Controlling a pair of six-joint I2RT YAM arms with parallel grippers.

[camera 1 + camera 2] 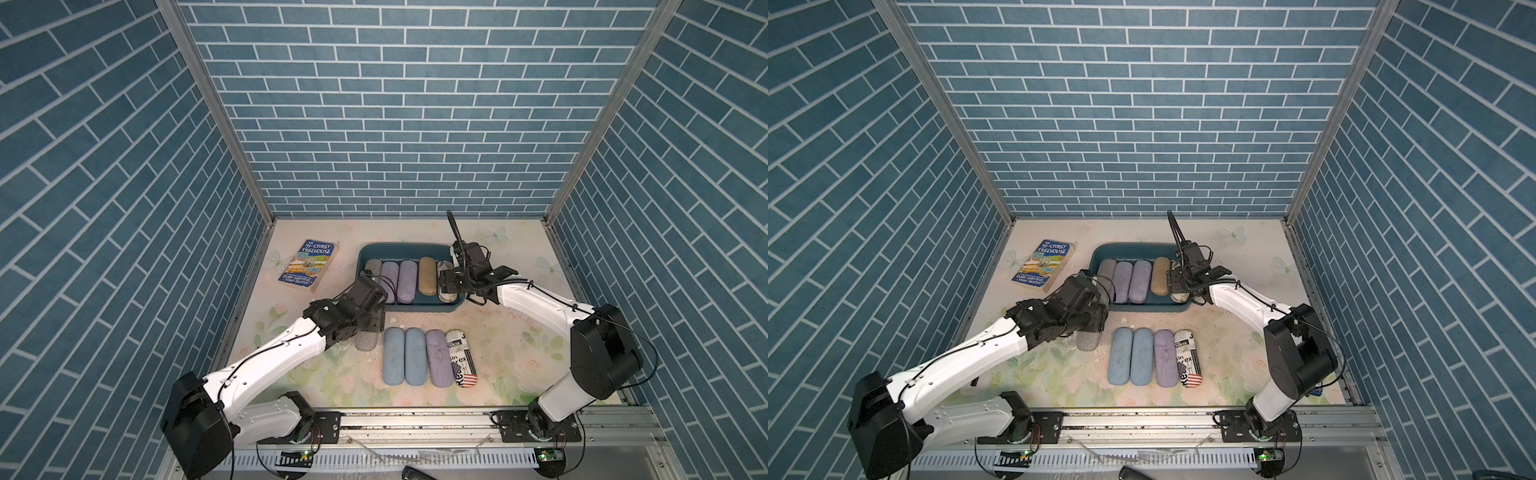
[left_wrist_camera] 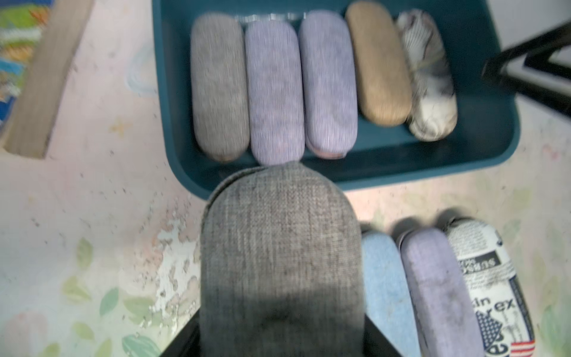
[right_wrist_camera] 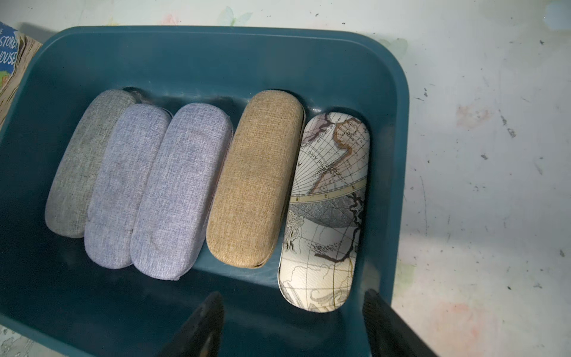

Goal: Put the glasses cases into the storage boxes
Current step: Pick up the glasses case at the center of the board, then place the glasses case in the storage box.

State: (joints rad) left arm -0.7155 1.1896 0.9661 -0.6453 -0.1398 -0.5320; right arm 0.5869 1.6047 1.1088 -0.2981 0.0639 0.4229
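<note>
My left gripper (image 2: 281, 340) is shut on a grey glasses case (image 2: 278, 262), held just off the front left corner of the dark teal storage box (image 1: 405, 246). Its far end overlaps the box's front rim in the left wrist view. Inside the box lie a grey case (image 3: 83, 167), two lilac cases (image 3: 123, 185), a tan case (image 3: 256, 179) and a map-print case (image 3: 327, 210), side by side. My right gripper (image 3: 293, 301) hangs open above the map-print case's near end, holding nothing. Two light blue cases (image 1: 393, 356), a lilac case (image 1: 438, 358) and a newspaper-and-flag case (image 1: 461, 358) lie in a row on the table.
A paperback book (image 1: 308, 265) lies to the left of the box, near the left wall. Blue brick-pattern walls close in the floral table (image 1: 519, 332) on three sides. The arms' mounting rail (image 1: 415, 419) runs along the front edge.
</note>
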